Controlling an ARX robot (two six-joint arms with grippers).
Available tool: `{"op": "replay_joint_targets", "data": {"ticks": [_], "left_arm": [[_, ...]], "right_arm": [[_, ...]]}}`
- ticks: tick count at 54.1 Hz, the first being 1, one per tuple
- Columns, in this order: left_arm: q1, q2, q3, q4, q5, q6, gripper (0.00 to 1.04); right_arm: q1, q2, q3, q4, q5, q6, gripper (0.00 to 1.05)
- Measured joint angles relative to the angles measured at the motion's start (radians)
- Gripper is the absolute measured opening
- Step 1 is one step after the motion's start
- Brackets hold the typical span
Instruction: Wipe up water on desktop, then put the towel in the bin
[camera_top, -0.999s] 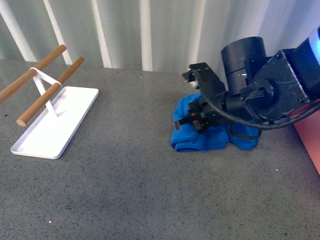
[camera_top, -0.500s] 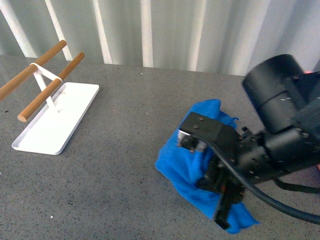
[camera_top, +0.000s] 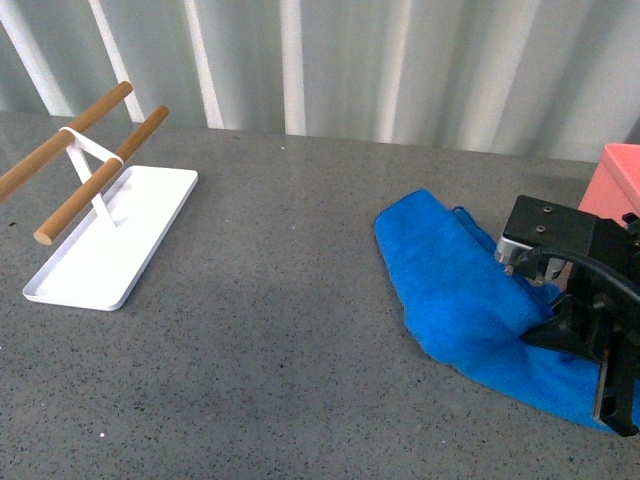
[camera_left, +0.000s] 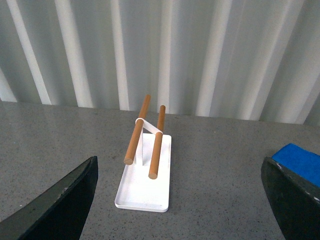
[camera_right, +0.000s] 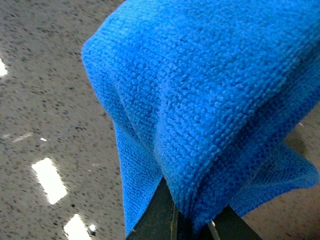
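The blue towel (camera_top: 450, 290) lies stretched out on the dark grey desktop (camera_top: 270, 330), right of centre. My right gripper (camera_top: 578, 312) is shut on the towel's near right end, low over the desktop. In the right wrist view the towel (camera_right: 210, 85) drapes from my shut gripper (camera_right: 187, 227) and fills most of the frame. A corner of the salmon-pink bin (camera_top: 612, 180) shows at the right edge, just behind the gripper. My left gripper (camera_left: 175, 210) is open and empty above the desktop; a corner of the towel (camera_left: 300, 162) shows beside its fingers (camera_left: 295, 200).
A flat white tray (camera_top: 140, 215) with two wooden rods (camera_top: 100, 175) on a white stand sits at the far left; it also shows in the left wrist view (camera_left: 145, 185). A ribbed white wall (camera_top: 350, 60) runs behind the desktop.
My right gripper has dragged the towel toward the right and the near side, drawing it out longer. The arm has shifted mostly out of frame and the pink bin has come into view.
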Motion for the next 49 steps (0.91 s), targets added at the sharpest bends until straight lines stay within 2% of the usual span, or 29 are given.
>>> {"op": "replay_joint_targets", "data": {"ticks": [28,37,49], "left_arm": [[0.0,0.0,0.0,0.0,0.0,0.0,0.98],[0.0,0.0,0.0,0.0,0.0,0.0,0.98],[0.0,0.0,0.0,0.0,0.0,0.0,0.98]], "right_arm": [[-0.021,-0.242,0.321,-0.113,-0.026,0.13,0.03],[-0.092,-0.345,0.37,-0.13,-0.066,0.178,0.03],[-0.272,-0.428,0.389,-0.153,-0.108,0.196,0.03]]}}
